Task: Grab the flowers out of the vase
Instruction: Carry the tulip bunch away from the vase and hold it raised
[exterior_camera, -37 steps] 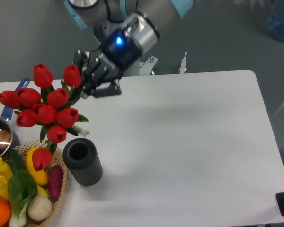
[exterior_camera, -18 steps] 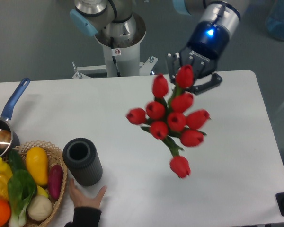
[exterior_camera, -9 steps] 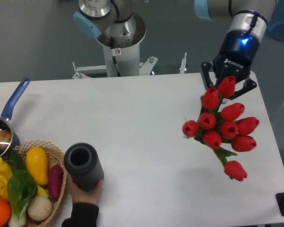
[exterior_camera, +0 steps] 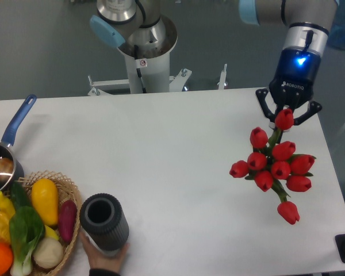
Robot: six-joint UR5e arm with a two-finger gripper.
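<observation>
Worktop (exterior_camera: 161, 155), white and wide, fills most of the view, with the robot's grey base post (exterior_camera: 141, 52) behind its far edge. The arm comes in from the upper right, a blue light on its wrist, and its gripper (exterior_camera: 285, 119) is clenched on the flowers (exterior_camera: 276, 167) at the top of the bunch. The red tulip buds hang free above the right side of the worktop, well apart from the vase, with one bud trailing lowest toward the near edge.

At the left near corner sits a woven basket (exterior_camera: 73, 230) holding a yellow vegetable, a purple one, leafy greens, an orange and a pale bulb. Behind it, at the left edge, is a metal pot (exterior_camera: 1, 167) with a blue handle pointing to the far side. The vase (exterior_camera: 104, 221), a dark ribbed cylinder with its round mouth open, stands upright just beside the basket. A person's hand (exterior_camera: 106, 257) cups its base from the near edge.
</observation>
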